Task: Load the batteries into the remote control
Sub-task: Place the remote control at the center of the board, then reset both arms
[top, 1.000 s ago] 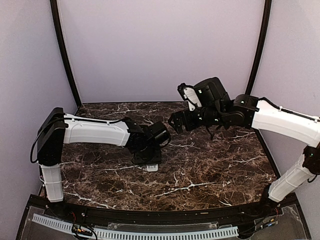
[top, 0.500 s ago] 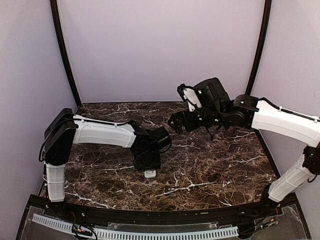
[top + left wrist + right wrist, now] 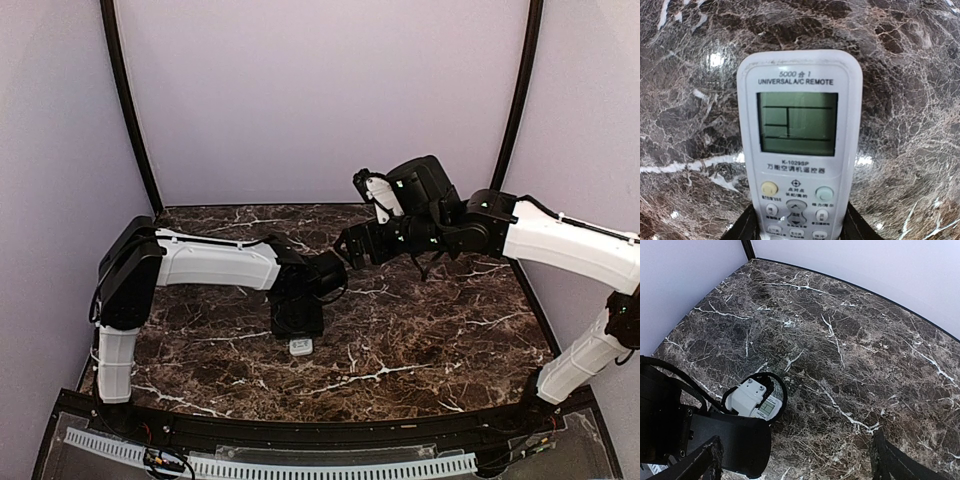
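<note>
Left claw (image 3: 799,226) clamped on the remote control (image 3: 799,135) in the middle of the bench (image 3: 430,330); right claw (image 3: 348,243) aloft, jaws apart.

We saw bare marble all round the remote control, well apart from the walls (image 3: 300,100); the top view gave only its white end poking out below the left claw; the left wrist view showed it face up, screen end outward, button end between the fingers (image 3: 742,227); the right wrist view showed that claw spread wide over open marble.

One remote control (image 3: 799,145), two arms (image 3: 215,262) (image 3: 560,240)
</note>
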